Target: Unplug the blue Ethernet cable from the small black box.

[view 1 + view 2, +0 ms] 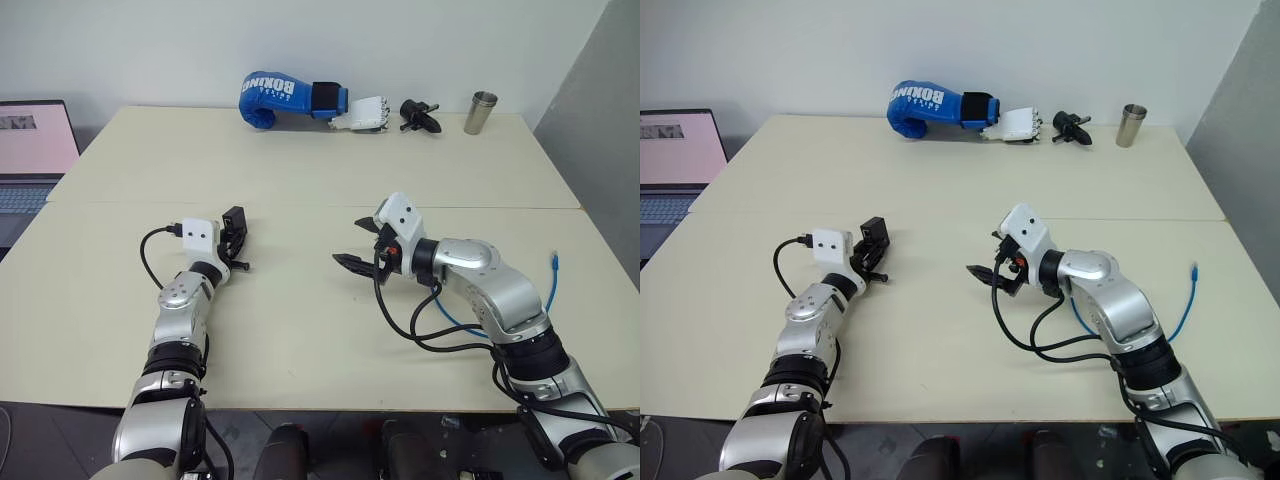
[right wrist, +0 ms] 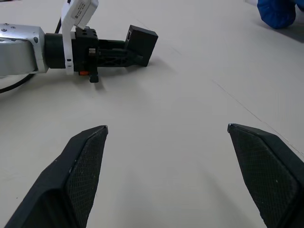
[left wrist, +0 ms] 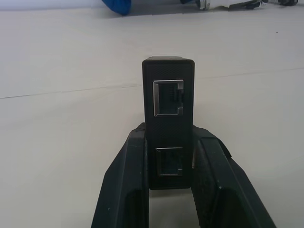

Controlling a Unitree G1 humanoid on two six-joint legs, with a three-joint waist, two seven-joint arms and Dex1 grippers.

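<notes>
left jaws clenched on the small black box (image 3: 168, 123), right jaws spread empty, blue ethernet cable (image 1: 548, 285) lying unplugged behind the right arm.

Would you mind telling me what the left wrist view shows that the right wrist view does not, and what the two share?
Left wrist view: the small black box face-on, both its ports empty, pinched between the left gripper's fingers.

Right wrist view: the right gripper with its jaws wide open and nothing between them, and the left gripper seen from the side.

Both: the small black box in the left gripper, the table and the blue boxing glove.
</notes>
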